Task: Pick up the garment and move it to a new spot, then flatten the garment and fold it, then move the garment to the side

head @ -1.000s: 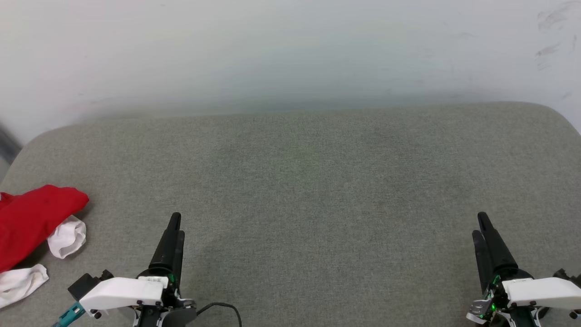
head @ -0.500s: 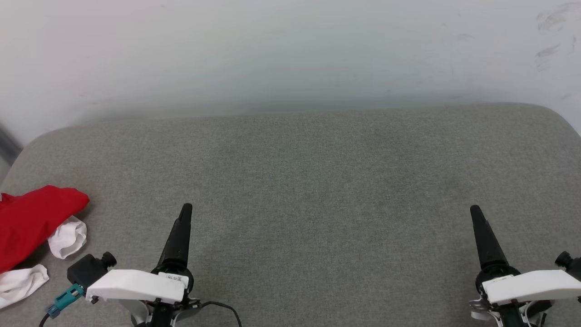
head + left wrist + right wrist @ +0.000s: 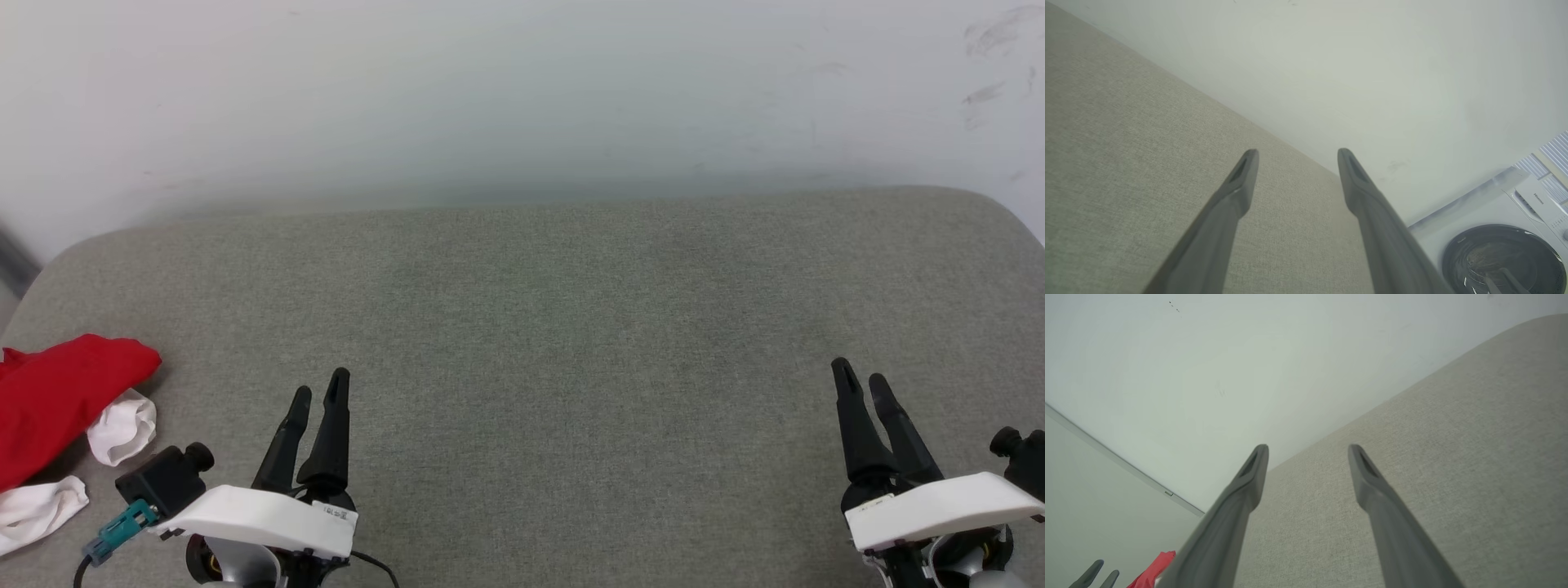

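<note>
The garment (image 3: 57,400), red with white sleeve parts, lies bunched at the left edge of the grey cushioned surface (image 3: 555,343), partly cut off by the head view's border. A sliver of the red garment (image 3: 1152,568) peeks in low in the right wrist view. My left gripper (image 3: 320,389) hovers to its right, apart from it, open and empty. In the left wrist view the left gripper (image 3: 1294,157) has nothing between its fingers. My right gripper (image 3: 859,377) stands far right near the front, also open and empty, as the right gripper (image 3: 1308,453) shows in its own view.
A pale wall (image 3: 522,98) runs along the back of the cushioned surface. A white washing machine (image 3: 1502,241) with a dark round door stands beyond the surface's right end. The surface's corners are rounded.
Both wrists have rolled, so each gripper's two fingers now show side by side in the head view instead of overlapping. The garment has not moved.
</note>
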Tool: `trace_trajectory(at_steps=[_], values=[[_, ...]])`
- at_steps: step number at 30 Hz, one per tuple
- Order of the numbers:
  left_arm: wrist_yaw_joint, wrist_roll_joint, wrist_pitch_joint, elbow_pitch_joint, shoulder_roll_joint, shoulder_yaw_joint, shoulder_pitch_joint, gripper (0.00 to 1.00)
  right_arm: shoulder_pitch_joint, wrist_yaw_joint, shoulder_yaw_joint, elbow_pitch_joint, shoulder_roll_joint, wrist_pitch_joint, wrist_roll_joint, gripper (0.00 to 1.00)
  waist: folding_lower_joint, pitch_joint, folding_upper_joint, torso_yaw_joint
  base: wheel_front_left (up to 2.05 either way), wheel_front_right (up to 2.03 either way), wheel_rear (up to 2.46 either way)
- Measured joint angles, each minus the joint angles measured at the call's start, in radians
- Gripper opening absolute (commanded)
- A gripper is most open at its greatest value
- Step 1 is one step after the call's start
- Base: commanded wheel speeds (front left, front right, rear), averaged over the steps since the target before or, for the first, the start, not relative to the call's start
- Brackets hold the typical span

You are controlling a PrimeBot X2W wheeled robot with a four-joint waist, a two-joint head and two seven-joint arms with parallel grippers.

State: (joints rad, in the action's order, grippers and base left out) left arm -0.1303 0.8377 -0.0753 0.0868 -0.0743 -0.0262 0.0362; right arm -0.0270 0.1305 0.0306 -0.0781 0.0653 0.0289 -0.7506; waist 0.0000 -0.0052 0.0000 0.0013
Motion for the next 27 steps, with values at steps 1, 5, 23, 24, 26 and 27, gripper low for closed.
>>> trace_trajectory(at_steps=[1,5,23,24,26,27], values=[[0.000,-0.019,-0.004,-0.002,-0.002,-0.002,0.000,1.00,0.003,0.000,0.000,0.004,0.000,0.000,0.015,1.00,0.0000,0.000,0.0000,0.000,0.00,0.00,0.00],[0.000,-0.089,-0.017,-0.011,-0.009,-0.007,-0.004,1.00,0.008,0.000,0.001,0.018,0.000,-0.003,0.079,1.00,0.0000,-0.001,0.0000,0.001,0.00,0.00,0.00],[0.001,-0.322,-0.069,-0.024,-0.026,-0.042,-0.014,1.00,0.028,0.000,0.010,0.060,0.000,-0.031,0.322,1.00,0.0001,-0.006,0.0000,0.001,0.00,0.00,0.00],[0.001,-0.331,-0.071,-0.023,-0.026,-0.043,-0.016,1.00,0.029,0.000,0.011,0.061,0.000,-0.037,0.333,1.00,0.0001,-0.006,0.0000,0.001,0.00,0.00,0.00],[0.001,-0.353,-0.078,-0.019,-0.027,-0.045,-0.017,1.00,0.029,0.000,0.012,0.065,-0.001,-0.038,0.358,1.00,0.0000,-0.006,0.0000,0.000,0.00,0.00,0.00],[0.001,-0.365,-0.079,-0.018,-0.027,-0.046,-0.017,1.00,0.030,0.000,0.013,0.067,-0.001,-0.038,0.367,1.00,0.0000,-0.006,0.0000,0.000,0.00,0.00,0.00]])
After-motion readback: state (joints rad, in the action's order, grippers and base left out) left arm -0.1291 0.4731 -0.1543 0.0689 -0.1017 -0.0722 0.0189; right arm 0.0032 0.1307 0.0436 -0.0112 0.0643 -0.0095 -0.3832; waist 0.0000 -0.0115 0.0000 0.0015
